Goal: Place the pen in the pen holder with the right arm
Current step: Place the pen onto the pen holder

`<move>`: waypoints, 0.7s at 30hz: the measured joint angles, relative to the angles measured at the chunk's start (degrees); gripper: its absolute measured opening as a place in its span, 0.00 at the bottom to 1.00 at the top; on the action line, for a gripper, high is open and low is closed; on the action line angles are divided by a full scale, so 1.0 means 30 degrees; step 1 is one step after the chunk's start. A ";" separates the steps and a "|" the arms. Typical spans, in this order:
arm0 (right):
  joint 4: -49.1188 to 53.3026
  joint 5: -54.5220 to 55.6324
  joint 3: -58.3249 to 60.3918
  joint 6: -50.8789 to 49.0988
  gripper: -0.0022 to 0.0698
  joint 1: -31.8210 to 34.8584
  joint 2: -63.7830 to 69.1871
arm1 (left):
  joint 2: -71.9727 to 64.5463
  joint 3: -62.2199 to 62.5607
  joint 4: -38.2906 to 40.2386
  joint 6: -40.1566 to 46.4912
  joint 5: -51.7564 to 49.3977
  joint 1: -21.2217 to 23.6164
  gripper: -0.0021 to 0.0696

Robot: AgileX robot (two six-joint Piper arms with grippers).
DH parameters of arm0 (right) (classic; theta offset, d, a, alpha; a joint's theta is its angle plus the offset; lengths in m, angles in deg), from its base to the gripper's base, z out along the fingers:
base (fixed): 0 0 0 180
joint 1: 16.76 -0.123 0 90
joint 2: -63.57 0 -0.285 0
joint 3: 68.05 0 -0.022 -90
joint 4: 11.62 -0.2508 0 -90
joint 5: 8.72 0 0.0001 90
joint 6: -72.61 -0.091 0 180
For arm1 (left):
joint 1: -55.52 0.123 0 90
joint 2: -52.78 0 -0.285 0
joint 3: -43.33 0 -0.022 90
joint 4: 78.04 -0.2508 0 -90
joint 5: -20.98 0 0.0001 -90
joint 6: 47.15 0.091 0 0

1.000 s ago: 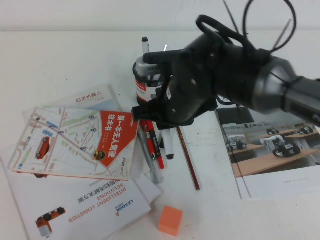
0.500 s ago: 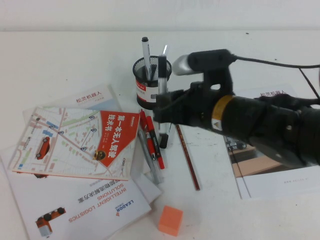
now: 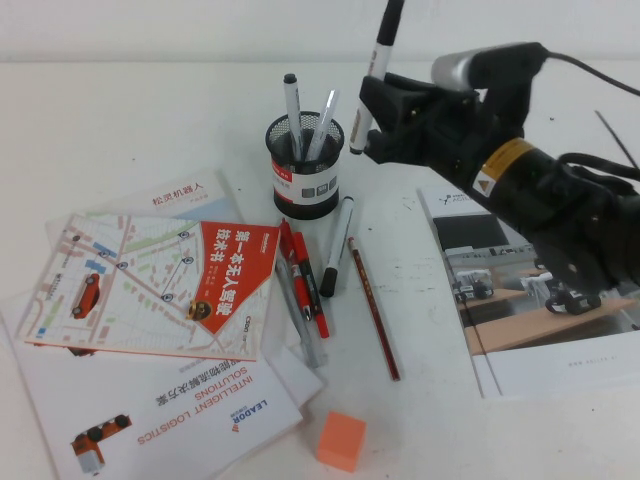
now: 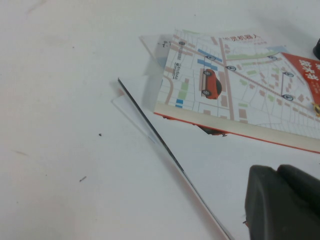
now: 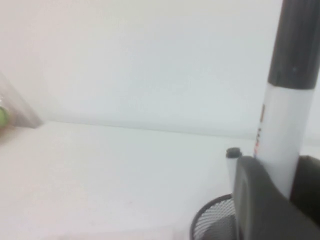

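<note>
My right gripper (image 3: 373,112) is shut on the pen (image 3: 374,85), a thick white marker held nearly upright with its wide black cap on top. It hangs in the air just right of the pen holder (image 3: 306,170) and higher than its rim. The holder is a black mesh cup with a white label band, and two pens stand in it. In the right wrist view the pen (image 5: 285,125) rises between the fingers (image 5: 257,200), with the holder's rim (image 5: 210,215) below. My left gripper (image 4: 276,172) hovers shut over the paper at the left, out of the high view.
A slim white pen with black cap (image 3: 335,250), red pens (image 3: 302,270) and a brown pencil (image 3: 373,305) lie in front of the holder. Map brochures (image 3: 150,280) lie at the left, a magazine (image 3: 540,300) at the right, an orange cube (image 3: 341,440) at the front.
My right gripper has risen from the pens on the table with the marker in it. It has moved back and to the right, and the marker now stands upright beside the holder.
</note>
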 joint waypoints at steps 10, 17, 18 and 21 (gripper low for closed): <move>0.0214 0.0535 -0.4833 0.1384 0.19 0.0000 0.4029 | 0.0000 0.0000 0.0000 0.0000 0.0000 0.0000 0.03; 0.0283 0.0397 -0.7996 0.1384 0.19 0.0000 0.6964 | 0.0000 0.0000 0.0000 0.0000 0.0000 0.0000 0.03; 0.0283 0.0313 -0.8226 0.1384 0.19 0.0000 0.7286 | 0.0000 0.0000 0.0000 0.0000 0.0000 0.0000 0.03; 0.0297 0.0164 -0.8492 0.1384 0.19 0.0000 0.7996 | 0.0000 0.0000 0.0000 0.0000 0.0000 0.0000 0.03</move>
